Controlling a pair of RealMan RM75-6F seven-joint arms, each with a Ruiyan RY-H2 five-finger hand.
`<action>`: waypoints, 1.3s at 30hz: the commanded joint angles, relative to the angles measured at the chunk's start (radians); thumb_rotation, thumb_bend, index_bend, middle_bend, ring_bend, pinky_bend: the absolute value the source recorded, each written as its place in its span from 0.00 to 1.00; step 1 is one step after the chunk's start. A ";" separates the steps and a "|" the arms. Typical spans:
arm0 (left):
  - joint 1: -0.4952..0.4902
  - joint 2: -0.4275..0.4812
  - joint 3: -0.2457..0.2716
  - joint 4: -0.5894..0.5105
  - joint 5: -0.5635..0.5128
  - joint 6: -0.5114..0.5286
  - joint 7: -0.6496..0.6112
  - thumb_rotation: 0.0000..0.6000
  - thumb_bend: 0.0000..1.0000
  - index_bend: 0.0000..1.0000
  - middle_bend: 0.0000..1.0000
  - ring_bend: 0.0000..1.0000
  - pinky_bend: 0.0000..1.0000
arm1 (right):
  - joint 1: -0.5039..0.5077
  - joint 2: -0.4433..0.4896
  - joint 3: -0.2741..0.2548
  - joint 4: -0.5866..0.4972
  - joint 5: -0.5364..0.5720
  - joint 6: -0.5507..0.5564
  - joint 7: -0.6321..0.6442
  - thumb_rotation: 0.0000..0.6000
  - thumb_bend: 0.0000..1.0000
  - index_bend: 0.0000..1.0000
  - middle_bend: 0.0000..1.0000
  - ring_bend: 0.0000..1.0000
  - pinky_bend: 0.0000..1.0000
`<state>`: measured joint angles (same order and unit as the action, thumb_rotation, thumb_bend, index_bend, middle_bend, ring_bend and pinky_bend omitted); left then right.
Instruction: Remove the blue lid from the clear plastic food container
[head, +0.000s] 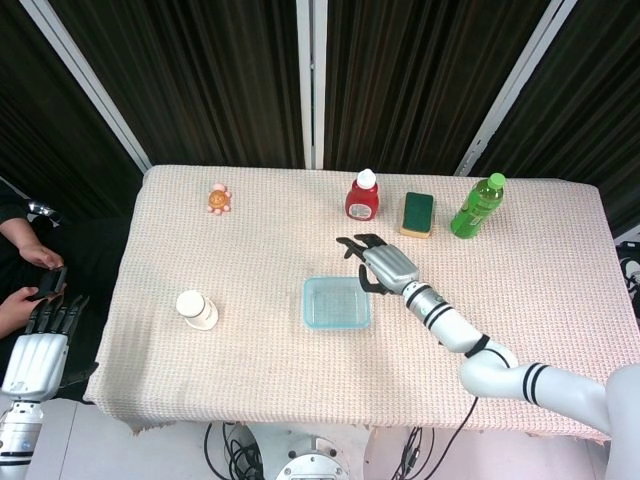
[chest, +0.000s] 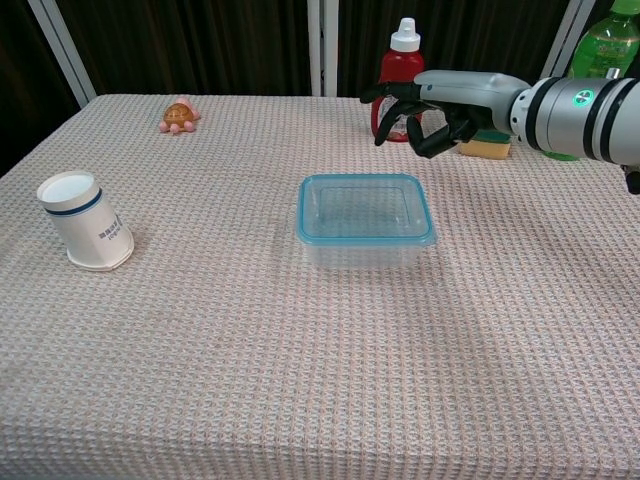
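A table (head: 250, 250) covered with a pale pink, waffle-textured cloth is seen from above and from chest height. Behind it, dark pleated curtains divided by white metal struts fill the background.

Near the middle of the cloth a clear plastic food container (head: 337, 304) sits upright, with its blue lid (chest: 366, 207) seated on the rim. The right hand (head: 382, 265) is raised above the cloth just beyond the container's far right corner, apart from it; its dark fingers (chest: 400, 98) are curled inward and nothing is held in them. The left hand (head: 38, 345) is seen off the table's near left edge, fingers straight and slightly spread, empty.

Along the far edge stand a red sauce bottle with a white cap (head: 362, 196), a green and yellow sponge (head: 417, 214) and a green drink bottle (head: 477, 206). A small orange toy (head: 218, 198) lies at the far left, and a white paper cup (head: 197, 309) stands near the left edge. A seated person (head: 22, 265) is partly visible at the left.
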<state>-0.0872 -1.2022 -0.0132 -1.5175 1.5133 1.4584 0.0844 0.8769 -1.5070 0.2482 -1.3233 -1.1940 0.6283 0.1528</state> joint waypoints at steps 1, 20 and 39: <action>0.001 0.000 0.000 -0.002 -0.003 -0.001 0.002 1.00 0.00 0.07 0.07 0.00 0.00 | 0.037 -0.026 0.010 0.044 0.048 -0.047 -0.020 1.00 0.88 0.00 0.27 0.00 0.00; -0.019 0.012 0.008 -0.014 0.023 -0.015 0.027 1.00 0.00 0.07 0.07 0.00 0.00 | -0.133 0.077 -0.087 -0.121 -0.094 0.057 0.213 1.00 0.88 0.00 0.31 0.00 0.00; -0.552 -0.046 -0.128 -0.178 0.074 -0.618 0.026 1.00 0.00 0.03 0.06 0.00 0.00 | -0.378 0.205 -0.130 -0.270 -0.369 0.681 -0.079 1.00 0.23 0.00 0.34 0.19 0.29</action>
<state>-0.5001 -1.1801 -0.0859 -1.6896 1.6395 1.0006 0.1185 0.5672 -1.3462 0.1388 -1.5408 -1.5092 1.2151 0.1446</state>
